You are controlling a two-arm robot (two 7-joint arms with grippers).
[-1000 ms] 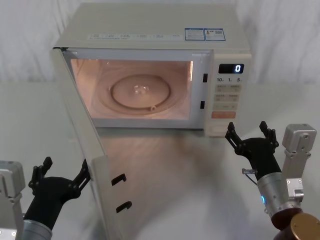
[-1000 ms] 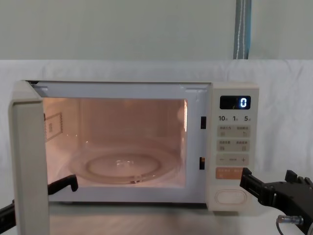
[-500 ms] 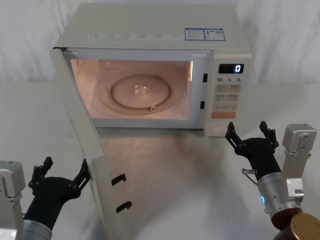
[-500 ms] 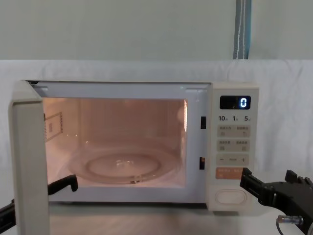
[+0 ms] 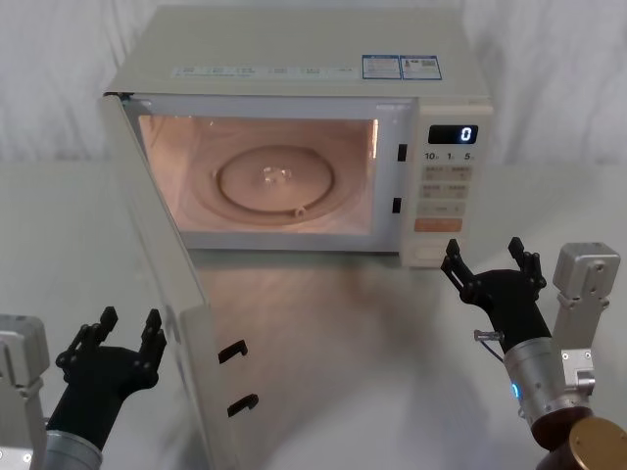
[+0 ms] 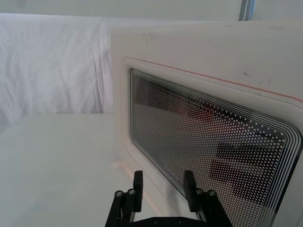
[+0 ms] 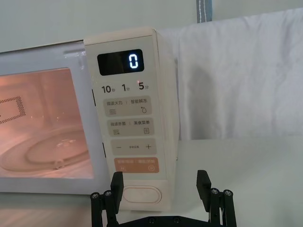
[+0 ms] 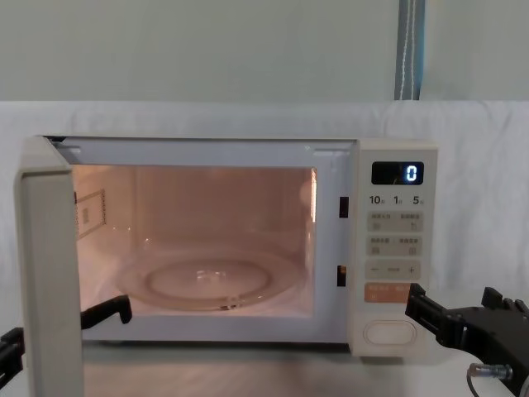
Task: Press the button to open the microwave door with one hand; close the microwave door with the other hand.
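The microwave door stands swung wide open on its left hinge, and the lit cavity shows a glass turntable. In the left wrist view the door's outer face with its dotted window is close ahead. My left gripper is open, low on the door's outer side near its free edge, with nothing between its fingers. My right gripper hovers open just in front of the oval door button at the foot of the control panel, a small gap away.
Two black latch hooks stick out of the door's free edge. The display reads 0. White cloth hangs on the wall behind. The brown round-topped thing at the bottom right is a joint of my right arm.
My left gripper's fingers have drawn closer together, and the finger nearest the door's edge has come away from it. The door and right gripper have not moved.
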